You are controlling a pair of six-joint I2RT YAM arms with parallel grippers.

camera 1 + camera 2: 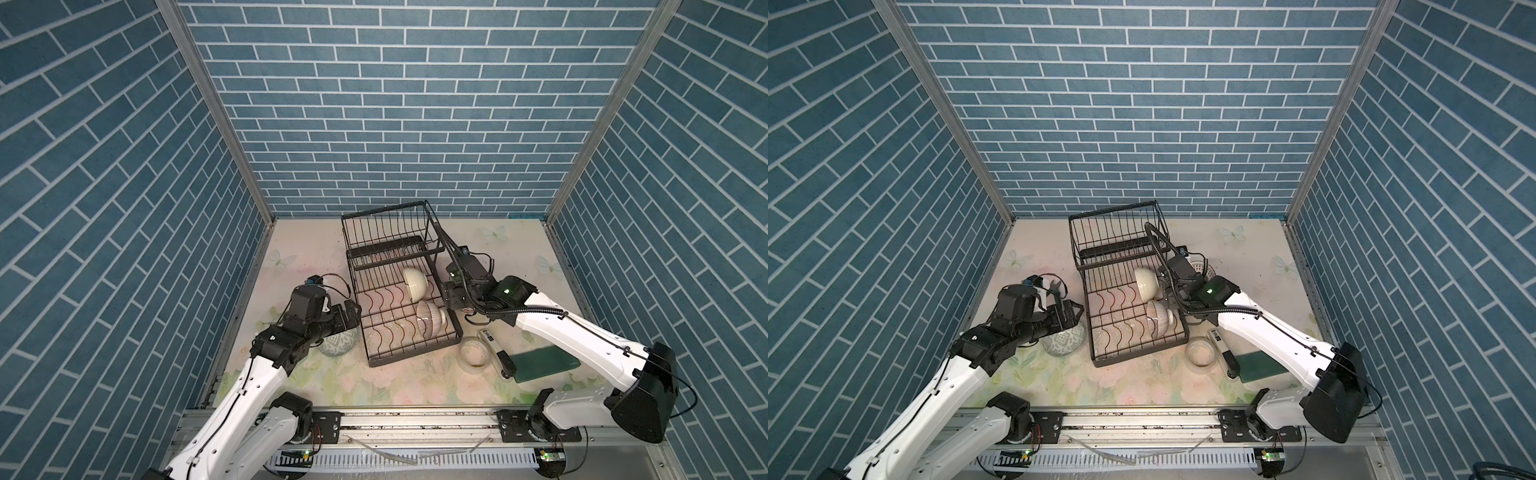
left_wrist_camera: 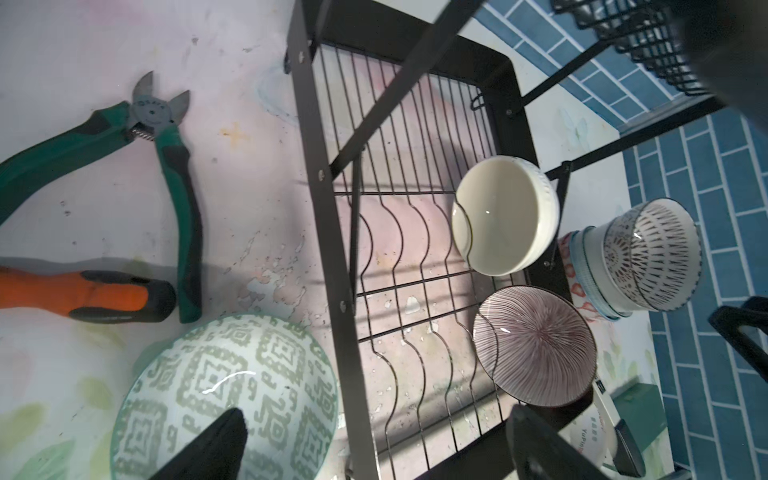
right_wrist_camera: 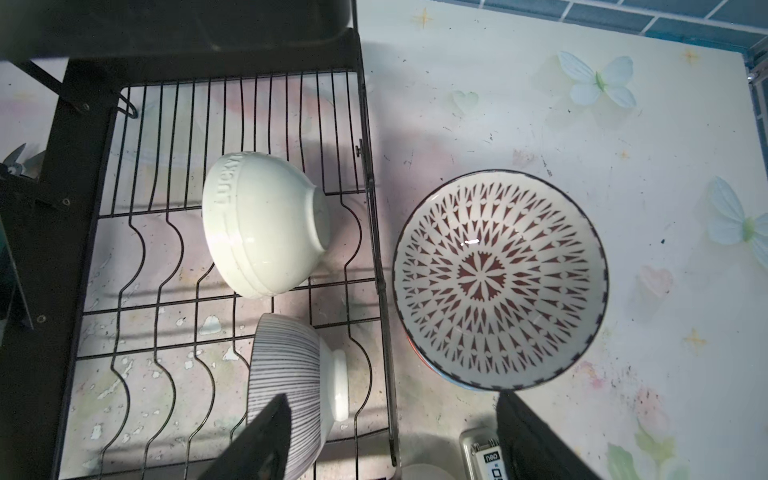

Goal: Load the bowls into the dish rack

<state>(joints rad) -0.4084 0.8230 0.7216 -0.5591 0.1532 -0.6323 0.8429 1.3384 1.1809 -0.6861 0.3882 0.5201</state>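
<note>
The floral counter [image 1: 507, 249] carries the dish rack [image 2: 326, 208] centrally, a green-patterned bowl [image 1: 338, 345] and cutters [image 2: 174, 187] toward its left edge, and a bowl stack [image 3: 498, 278], tape ring [image 1: 473, 353] and green pad [image 1: 544, 365] toward its right.

**Top views:** mounted high above the near edge and tilted down toward the far side. The whole bench [image 1: 316, 386] is covered from a distance, nearly alike in both.

**Left wrist view:** held close at the left of the dish rack [image 2: 328, 208], aimed down and rightward.

**Right wrist view:** held close over the rack's right edge, aimed down and toward the far side.

**Shared by all four:** cream bowl [image 2: 505, 216], striped bowl [image 2: 536, 345].
</note>
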